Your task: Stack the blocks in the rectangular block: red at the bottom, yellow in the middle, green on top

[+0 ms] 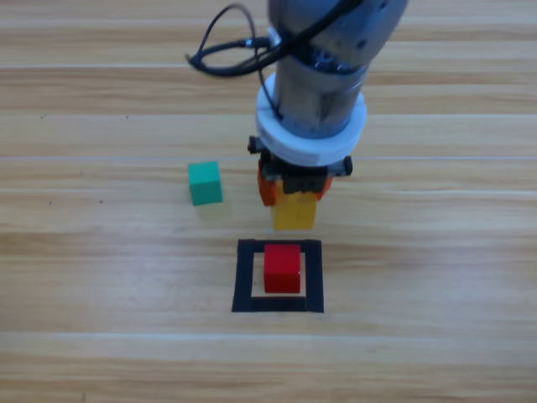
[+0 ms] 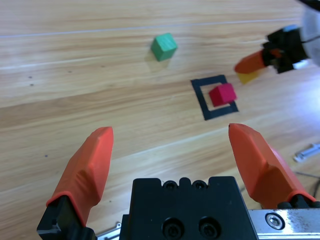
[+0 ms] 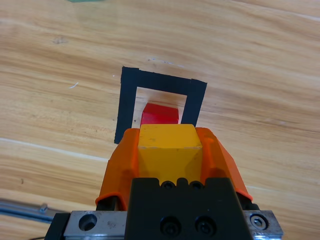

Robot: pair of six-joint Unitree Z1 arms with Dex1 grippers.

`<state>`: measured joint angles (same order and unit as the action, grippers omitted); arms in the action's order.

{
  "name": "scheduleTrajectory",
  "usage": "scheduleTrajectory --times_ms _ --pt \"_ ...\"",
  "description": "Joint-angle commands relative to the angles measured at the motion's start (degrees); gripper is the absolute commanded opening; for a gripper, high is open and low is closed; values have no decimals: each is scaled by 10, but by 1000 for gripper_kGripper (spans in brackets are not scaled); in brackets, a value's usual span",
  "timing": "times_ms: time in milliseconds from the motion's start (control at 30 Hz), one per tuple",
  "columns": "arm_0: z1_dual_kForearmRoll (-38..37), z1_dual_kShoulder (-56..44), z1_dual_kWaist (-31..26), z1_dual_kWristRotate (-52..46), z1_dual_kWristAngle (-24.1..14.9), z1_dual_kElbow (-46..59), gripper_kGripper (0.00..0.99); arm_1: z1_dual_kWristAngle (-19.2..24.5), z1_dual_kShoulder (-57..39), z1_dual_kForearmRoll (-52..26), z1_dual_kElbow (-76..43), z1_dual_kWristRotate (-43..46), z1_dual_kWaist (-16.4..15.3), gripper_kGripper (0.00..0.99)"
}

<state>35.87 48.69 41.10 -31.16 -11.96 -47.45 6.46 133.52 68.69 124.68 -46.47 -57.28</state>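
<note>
Right tool (image 1: 292,195) clamps yellow cube (image 1: 294,211), just beside black frame (image 1: 243,277) holding red cube (image 1: 283,268). Only left wrist view shows left tool (image 2: 170,157), jaws spread. Green cube (image 1: 205,183) on wooden bench (image 1: 101,252).

Light was bright and even across all three views, with pale glare streaks along the wooden table (image 1: 101,277) at the upper frame. Shadows were short and soft. The arm at the top centre of the high view looked slightly blurred.
</note>
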Motion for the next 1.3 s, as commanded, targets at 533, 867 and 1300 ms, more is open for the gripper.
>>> scheduleTrajectory --times_ms 533,867,1300 --pt "8 -25 -8 22 24 20 990 -2 71 10 6 -6 -28 0" --pt "6 -23 -8 16 32 25 990 -6 89 10 13 -13 -32 0" --pt "5 -25 -8 15 33 31 990 -5 97 10 21 -20 -36 0"
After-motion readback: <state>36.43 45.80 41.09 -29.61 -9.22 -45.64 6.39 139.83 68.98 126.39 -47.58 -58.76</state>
